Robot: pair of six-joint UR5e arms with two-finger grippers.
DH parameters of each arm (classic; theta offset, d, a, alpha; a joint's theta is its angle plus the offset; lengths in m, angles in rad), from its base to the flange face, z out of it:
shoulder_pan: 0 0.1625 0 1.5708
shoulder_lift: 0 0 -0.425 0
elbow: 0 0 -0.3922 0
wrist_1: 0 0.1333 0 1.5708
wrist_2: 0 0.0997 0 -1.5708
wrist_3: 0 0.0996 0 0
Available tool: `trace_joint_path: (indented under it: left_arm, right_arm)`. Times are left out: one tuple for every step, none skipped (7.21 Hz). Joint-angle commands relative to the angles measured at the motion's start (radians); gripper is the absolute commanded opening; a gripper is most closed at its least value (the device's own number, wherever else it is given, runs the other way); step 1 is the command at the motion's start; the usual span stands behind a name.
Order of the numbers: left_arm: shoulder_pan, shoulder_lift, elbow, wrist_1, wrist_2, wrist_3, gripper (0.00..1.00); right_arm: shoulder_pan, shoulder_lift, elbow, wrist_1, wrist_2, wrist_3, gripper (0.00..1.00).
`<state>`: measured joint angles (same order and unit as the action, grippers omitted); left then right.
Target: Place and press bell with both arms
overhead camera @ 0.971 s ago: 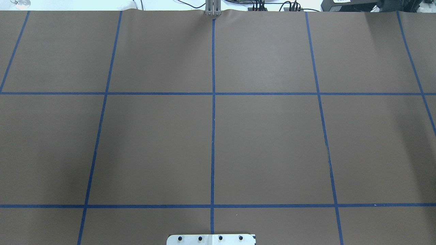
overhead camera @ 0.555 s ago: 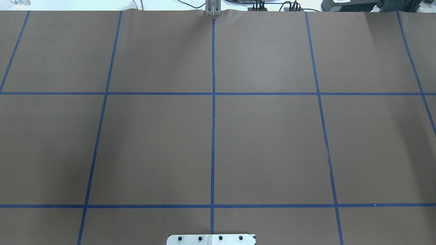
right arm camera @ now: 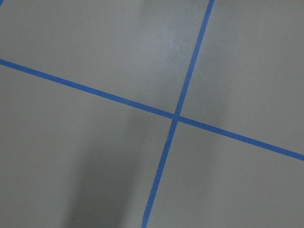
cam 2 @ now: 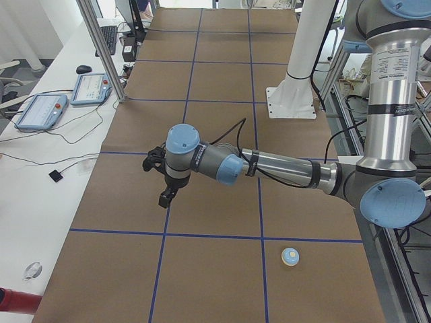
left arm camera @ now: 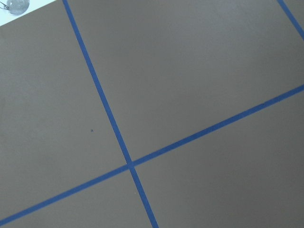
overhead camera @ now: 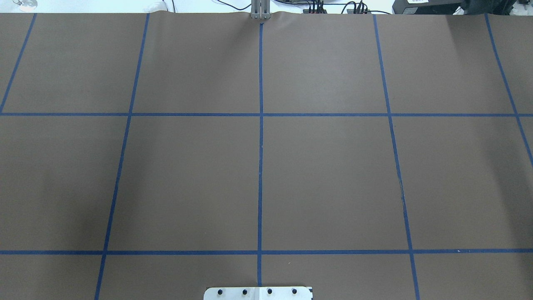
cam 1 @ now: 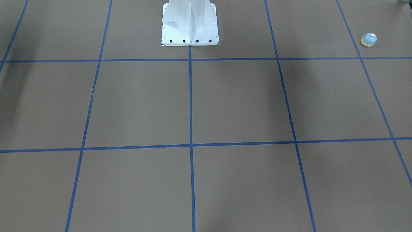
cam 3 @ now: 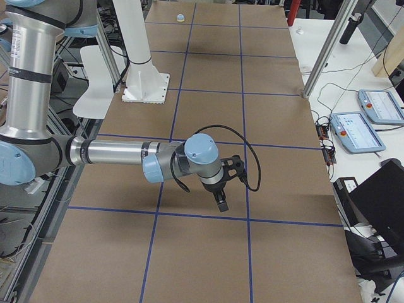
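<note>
Left arm [cam 2: 283, 168] is reaching out level over the table [overhead camera: 187, 179], forearm lying low, wrist bending down. Left gripper [cam 2: 166, 198] is hanging above the brown paper, pointing down, touching nothing. It is showing in the left-end view alone, and those fingers are wide apart.

Right arm [cam 3: 113, 153] is mirroring that pose at the other end of the table. Right gripper [cam 3: 221, 202] is hovering over the paper close to a blue tape line [overhead camera: 260, 166]. Same limit: seen from the right-end view only, fingers wide apart.

Both wrist cameras are looking down at paper and a crossing of tape, with no fingers in frame.

The bell [cam 1: 369, 39] is sitting upright on the table at my left end, on my side of the grid, just beside a tape crossing, button up. It is lying apart from my left gripper and well apart from my right one; from the right end the bell [cam 3: 180, 17] is showing tiny at the far end. The white pedestal [cam 1: 190, 25] is standing between the two arms.
</note>
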<state>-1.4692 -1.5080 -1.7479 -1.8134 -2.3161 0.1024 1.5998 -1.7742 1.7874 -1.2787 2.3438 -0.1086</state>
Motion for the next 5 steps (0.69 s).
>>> trace_joint_path:
  left_arm:
    - [0.023,0.092,0.004,-0.006,-0.003,-0.003,1.00]
    - [0.024,0.132,0.004,-0.009,-0.003,-0.001,1.00]
    - [0.030,0.167,0.002,-0.009,-0.005,-0.003,1.00]
    - [0.068,0.213,0.002,-0.007,-0.003,-0.004,1.00]
    - [0.096,0.250,0.002,-0.010,-0.005,-0.059,1.00]
  right_arm:
    - [-0.001,-0.010,0.000,0.001,0.000,-0.006,1.00]
    - [-0.003,-0.014,0.000,0.001,0.000,-0.006,1.00]
    - [-0.003,-0.019,0.000,0.001,0.002,-0.006,1.00]
    - [-0.001,-0.019,0.000,0.001,0.000,-0.008,1.00]
    - [-0.003,-0.021,0.000,0.002,0.002,-0.008,1.00]
